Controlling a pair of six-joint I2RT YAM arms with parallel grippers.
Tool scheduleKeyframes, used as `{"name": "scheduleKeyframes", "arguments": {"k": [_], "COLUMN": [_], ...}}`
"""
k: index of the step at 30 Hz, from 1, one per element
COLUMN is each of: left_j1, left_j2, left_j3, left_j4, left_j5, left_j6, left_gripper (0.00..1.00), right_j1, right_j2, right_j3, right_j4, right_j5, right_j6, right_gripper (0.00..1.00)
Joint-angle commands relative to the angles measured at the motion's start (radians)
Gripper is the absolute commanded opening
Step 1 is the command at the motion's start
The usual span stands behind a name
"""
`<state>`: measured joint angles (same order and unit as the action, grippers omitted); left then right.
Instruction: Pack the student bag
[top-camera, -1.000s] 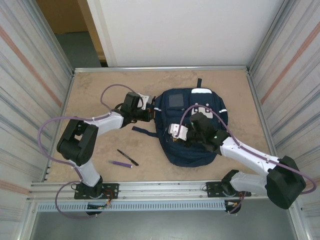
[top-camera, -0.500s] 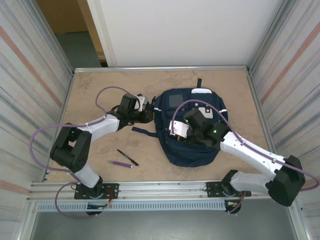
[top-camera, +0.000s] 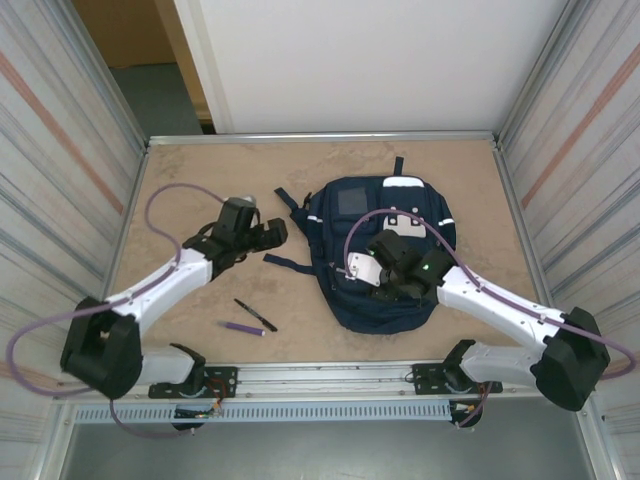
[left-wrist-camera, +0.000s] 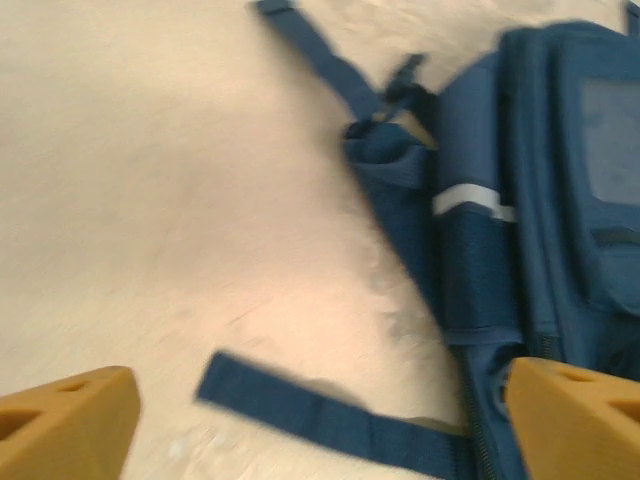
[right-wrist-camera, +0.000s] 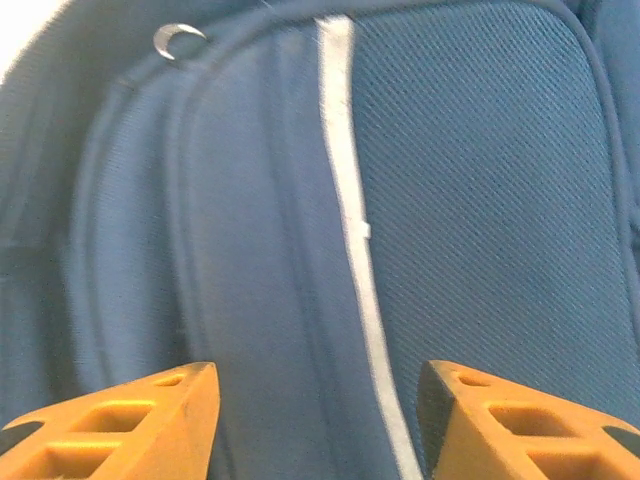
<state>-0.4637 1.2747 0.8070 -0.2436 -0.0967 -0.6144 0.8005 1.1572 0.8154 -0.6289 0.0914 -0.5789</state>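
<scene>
The left fingers (left-wrist-camera: 65, 425) are spread as wide as they go and hold nothing. In the left wrist view the two orange tips sit in the bottom corners of the frame, with bare surface (left-wrist-camera: 150, 200) and a loose strap (left-wrist-camera: 300, 405) lying below the gap. They hover just left of the student bag (top-camera: 385, 312), pointed at its side. That suggests an arm free for the next pick rather than one working on the fabric.

The right fingers (right-wrist-camera: 150, 420) are parted about halfway and grip nothing that I can see. They hang close over the bag's front panel; whether they touch it I cannot tell. A white reflective stripe (right-wrist-camera: 350, 220) runs up between them, and a small metal zipper ring (right-wrist-camera: 178, 40) sits at the upper left of that frame. I read this as readying to work the zip or steady the bag.

The bag lies flat in the centre-right of the top view, seemingly zipped shut, with its straps trailing to its left. A black pen (top-camera: 255, 315) and a purple marker (top-camera: 243, 328) lie on the surface at lower left, well apart from the bag and not yet packed, so most of the job looks undone. The left arm is the nearer one to them.
</scene>
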Motion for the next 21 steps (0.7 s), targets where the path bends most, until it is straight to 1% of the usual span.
{"name": "scheduleKeyframes", "arguments": {"k": [1, 2, 3, 4, 5, 6, 8, 9, 11, 12, 13, 14, 16, 17, 19, 21], "left_j1": [0.097, 0.147, 0.172, 0.175, 0.157, 0.128, 0.076, 0.062, 0.049, 0.043, 0.031, 0.009, -0.030, -0.037, -0.039, -0.048], "left_j2": [-0.048, -0.040, -0.031, -0.027, -0.025, -0.025, -0.024, -0.024, -0.016, -0.010, -0.004, 0.003, 0.013, 0.016, 0.026, 0.054], "left_j3": [-0.088, -0.123, -0.140, -0.138, -0.128, -0.113, -0.088, -0.088, -0.104, -0.107, -0.109, -0.103, -0.093, -0.094, -0.093, -0.078], "left_j4": [-0.135, -0.107, -0.115, -0.160, -0.223, -0.294, -0.409, -0.427, -0.435, -0.446, -0.463, -0.497, -0.557, -0.563, -0.557, -0.551], "left_j5": [0.038, 0.150, 0.191, 0.173, 0.125, 0.066, -0.007, 0.000, 0.048, 0.059, 0.058, 0.027, -0.029, -0.028, 0.001, 0.025], "left_j6": [-0.164, -0.158, -0.168, -0.182, -0.194, -0.211, -0.246, -0.256, -0.284, -0.304, -0.321, -0.343, -0.390, -0.403, -0.419, -0.422], "left_gripper": [0.99, 0.99, 0.99, 0.99, 0.99, 0.99, 0.99, 0.96, 0.74, 0.69, 0.68, 0.66, 0.62, 0.61, 0.61, 0.61], "right_j1": [0.012, 0.008, 0.010, 0.016, 0.019, 0.020, 0.022, 0.021, 0.019, 0.019, 0.012, -0.005, -0.048, -0.074, -0.119, -0.158], "right_j2": [-0.037, -0.037, -0.028, -0.017, -0.005, 0.002, -0.002, -0.012, -0.031, -0.040, -0.050, -0.057, -0.065, -0.067, -0.065, -0.053], "right_j3": [0.009, -0.001, 0.003, 0.014, 0.036, 0.053, 0.056, 0.047, 0.038, 0.045, 0.057, 0.071, 0.095, 0.107, 0.127, 0.133], "right_j4": [-0.023, -0.015, -0.028, -0.038, -0.038, -0.028, 0.055, 0.118, 0.234, 0.260, 0.286, 0.298, 0.300, 0.299, 0.303, 0.331], "right_j5": [-0.159, -0.195, -0.209, -0.188, -0.149, -0.112, -0.039, -0.004, 0.062, 0.079, 0.082, 0.053, -0.050, -0.103, -0.170, -0.180], "right_j6": [-0.072, -0.103, -0.144, -0.160, -0.158, -0.148, -0.129, -0.115, -0.088, -0.072, -0.040, 0.002, 0.061, 0.089, 0.151, 0.245], "right_gripper": [0.61, 0.64, 0.66, 0.70, 0.80, 1.00, 0.99, 0.99, 0.99, 0.99, 0.99, 0.99, 0.99, 0.99, 0.99, 0.99]}}
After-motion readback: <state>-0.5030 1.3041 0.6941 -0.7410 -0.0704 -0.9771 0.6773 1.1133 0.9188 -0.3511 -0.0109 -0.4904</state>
